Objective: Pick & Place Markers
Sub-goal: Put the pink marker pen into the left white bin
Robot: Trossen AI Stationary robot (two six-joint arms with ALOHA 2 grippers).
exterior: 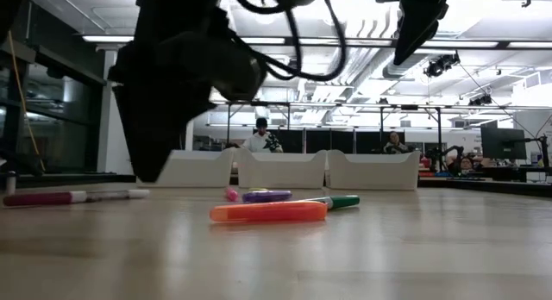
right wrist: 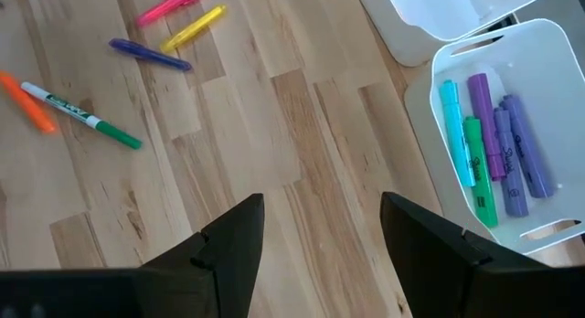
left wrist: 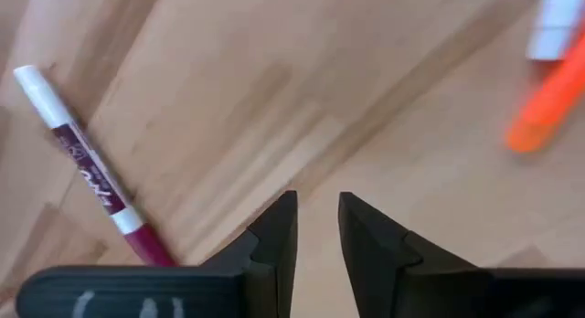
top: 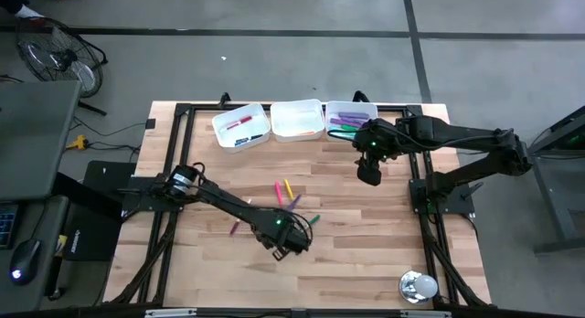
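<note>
Several markers lie flat on the wooden table: pink [top: 279,192], yellow [top: 289,187], purple [top: 294,202], a green one with a white barrel [top: 313,219], and a magenta one [top: 235,227]. The low view also shows an orange marker [exterior: 267,212]. My left gripper [left wrist: 318,201] points down above bare wood between the magenta marker [left wrist: 91,172] and the orange marker [left wrist: 544,112]. Its fingers stand narrowly open with nothing between them. My right gripper [right wrist: 322,204] hangs open and high near the right tray [right wrist: 430,90], which holds purple, green and teal markers.
Three white trays stand in a row at the far edge: the left one [top: 227,120] holds a red and a blue marker, the middle one [top: 297,133] shows an orange marker inside. A shiny round object [top: 418,286] sits near the front right corner. Black frame rails run along the table's sides.
</note>
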